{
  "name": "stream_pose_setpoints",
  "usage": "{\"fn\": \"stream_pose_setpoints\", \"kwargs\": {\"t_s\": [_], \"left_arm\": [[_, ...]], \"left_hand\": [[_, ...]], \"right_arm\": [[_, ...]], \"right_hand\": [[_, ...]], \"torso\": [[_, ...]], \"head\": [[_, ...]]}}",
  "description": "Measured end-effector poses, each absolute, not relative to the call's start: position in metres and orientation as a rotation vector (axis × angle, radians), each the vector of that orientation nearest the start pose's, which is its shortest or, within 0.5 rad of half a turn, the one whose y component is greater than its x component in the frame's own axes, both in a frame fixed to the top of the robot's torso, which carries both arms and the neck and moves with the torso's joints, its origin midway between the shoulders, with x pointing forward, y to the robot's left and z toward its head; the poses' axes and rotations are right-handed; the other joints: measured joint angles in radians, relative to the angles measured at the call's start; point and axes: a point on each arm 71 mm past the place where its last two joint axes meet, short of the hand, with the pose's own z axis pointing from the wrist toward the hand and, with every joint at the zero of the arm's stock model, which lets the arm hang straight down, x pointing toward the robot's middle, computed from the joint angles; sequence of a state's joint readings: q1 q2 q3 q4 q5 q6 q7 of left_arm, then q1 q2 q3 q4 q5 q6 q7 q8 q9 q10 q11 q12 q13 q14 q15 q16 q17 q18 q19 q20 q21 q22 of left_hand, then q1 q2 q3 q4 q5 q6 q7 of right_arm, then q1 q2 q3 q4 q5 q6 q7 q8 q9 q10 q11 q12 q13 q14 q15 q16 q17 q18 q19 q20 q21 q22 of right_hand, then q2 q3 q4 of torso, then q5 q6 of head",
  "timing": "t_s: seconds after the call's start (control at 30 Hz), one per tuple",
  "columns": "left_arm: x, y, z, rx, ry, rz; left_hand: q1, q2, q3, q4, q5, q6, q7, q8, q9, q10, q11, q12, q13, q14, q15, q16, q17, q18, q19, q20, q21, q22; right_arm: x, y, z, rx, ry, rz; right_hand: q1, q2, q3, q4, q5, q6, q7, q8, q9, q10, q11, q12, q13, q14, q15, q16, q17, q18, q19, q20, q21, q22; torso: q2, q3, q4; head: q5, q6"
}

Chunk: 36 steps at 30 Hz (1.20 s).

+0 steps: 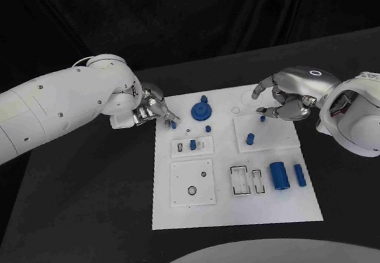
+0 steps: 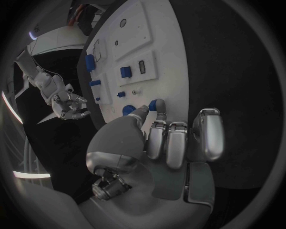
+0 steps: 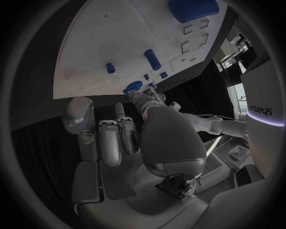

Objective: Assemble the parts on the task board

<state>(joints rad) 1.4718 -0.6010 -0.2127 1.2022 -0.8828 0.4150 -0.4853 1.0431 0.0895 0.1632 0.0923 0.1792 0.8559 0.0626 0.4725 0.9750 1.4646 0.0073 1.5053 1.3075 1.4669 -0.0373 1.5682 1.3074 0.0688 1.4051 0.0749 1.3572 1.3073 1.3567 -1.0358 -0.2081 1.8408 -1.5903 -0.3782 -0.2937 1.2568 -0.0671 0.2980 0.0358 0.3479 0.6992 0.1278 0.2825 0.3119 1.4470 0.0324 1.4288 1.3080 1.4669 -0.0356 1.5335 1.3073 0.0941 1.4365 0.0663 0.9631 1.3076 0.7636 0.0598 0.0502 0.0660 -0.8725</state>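
Observation:
The white task board [image 1: 245,210] lies mid-table. My left hand [image 1: 149,111] is at its far left corner, where thumb and a finger hover over a small blue peg [image 1: 172,125] down at the board; the left wrist view shows that peg [image 2: 157,105] just beyond the fingertips. My right hand [image 1: 289,98] hovers over the far right edge, fingers curled in with nothing in them. A small blue peg [image 1: 262,118] stands on the board just below it. A blue gear [image 1: 202,110] sits between the two hands.
On the board also stand a blue peg [image 1: 249,139] and two tiny blue pieces [image 1: 192,144]. A large blue cylinder [image 1: 279,175] and a thinner one [image 1: 300,175] lie near the front right. Black table [image 1: 85,207] surrounds the board.

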Motion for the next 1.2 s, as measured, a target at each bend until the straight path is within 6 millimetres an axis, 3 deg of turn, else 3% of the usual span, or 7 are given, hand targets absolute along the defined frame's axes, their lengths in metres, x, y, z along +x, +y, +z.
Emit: {"fn": "stream_pose_setpoints", "kwargs": {"t_s": [0.33, 0.73, 0.87, 1.2], "left_arm": [[0.5449, 0.188, -0.1694, -0.063, 2.485, -0.353], [0.5444, 0.1893, -0.1696, -0.064, 2.487, -0.352], [0.5441, 0.1899, -0.1696, -0.064, 2.487, -0.352], [0.5432, 0.1927, -0.1698, -0.068, 2.488, -0.352]], "left_hand": [[0.015, -0.002, 0.022, -0.022, 0.016, 0.004, -0.004, -0.004, 0.0, 0.004, -0.004, 0.0, 0.0, 0.0, 0.0, 0.0, 0.0, 0.0, -0.004, -0.004, 0.0, 0.0], [0.023, -0.011, 0.121, -0.083, 0.113, 0.011, -0.011, -0.016, 0.004, 0.004, -0.011, -0.004, 0.0, 0.0, -0.007, 0.0, 0.0, 0.0, -0.004, -0.004, 0.0, 0.0], [0.007, -0.031, 0.187, -0.109, 0.159, 0.012, -0.008, -0.022, 0.01, 0.004, -0.011, -0.004, 0.0, 0.0, -0.007, 0.0, 0.0, 0.0, -0.007, -0.007, 0.0, 0.0], [-0.02, -0.058, 0.293, -0.149, 0.216, 0.022, -0.004, -0.022, 0.024, 0.004, -0.011, -0.008, 0.0, 0.0, -0.007, 0.0, 0.0, 0.0, -0.007, -0.007, -0.004, 0.0]], "right_arm": [[0.4258, -0.2087, -0.1513, -0.246, 1.61, 0.527], [0.4259, -0.2089, -0.1529, -0.246, 1.615, 0.526], [0.4259, -0.2091, -0.1533, -0.245, 1.616, 0.525], [0.4258, -0.2091, -0.1539, -0.245, 1.618, 0.525]], "right_hand": [[0.0, 0.0, 0.001, 0.001, 0.001, 0.003, 0.003, 0.0, -0.001, 0.0, 0.0, 0.0, 0.0, 0.0, 0.0, 0.0, 0.0, 0.0, 0.0, 0.0, 0.0, 0.0], [0.008, 0.0, 0.003, 0.003, 0.004, 0.006, -0.001, 0.0, -0.002, 0.0, 0.0, 0.0, 0.0, 0.0, 0.0, 0.0, 0.0, 0.0, 0.0, 0.0, 0.0, 0.0], [0.008, 0.0, 0.003, 0.003, 0.004, 0.006, -0.001, 0.0, -0.002, 0.0, 0.0, 0.0, 0.0, 0.0, 0.0, 0.0, 0.0, 0.0, 0.0, 0.0, 0.0, 0.0], [0.012, 0.004, 0.003, 0.002, 0.008, 0.006, -0.001, 0.0, -0.004, 0.0, 0.0, 0.0, 0.0, 0.0, 0.0, 0.0, 0.0, 0.0, 0.0, 0.0, -0.004, 0.0]], "torso": [[0.0, 0.0, 0.0], [-0.001, -0.0001, 0.0], [-0.001, -0.0003, 0.0], [-0.001, -0.0006, 0.0005]], "head": [[0.0, 0.0], [0.001, 0.0], [0.001, 0.0], [0.003, 0.0]]}}
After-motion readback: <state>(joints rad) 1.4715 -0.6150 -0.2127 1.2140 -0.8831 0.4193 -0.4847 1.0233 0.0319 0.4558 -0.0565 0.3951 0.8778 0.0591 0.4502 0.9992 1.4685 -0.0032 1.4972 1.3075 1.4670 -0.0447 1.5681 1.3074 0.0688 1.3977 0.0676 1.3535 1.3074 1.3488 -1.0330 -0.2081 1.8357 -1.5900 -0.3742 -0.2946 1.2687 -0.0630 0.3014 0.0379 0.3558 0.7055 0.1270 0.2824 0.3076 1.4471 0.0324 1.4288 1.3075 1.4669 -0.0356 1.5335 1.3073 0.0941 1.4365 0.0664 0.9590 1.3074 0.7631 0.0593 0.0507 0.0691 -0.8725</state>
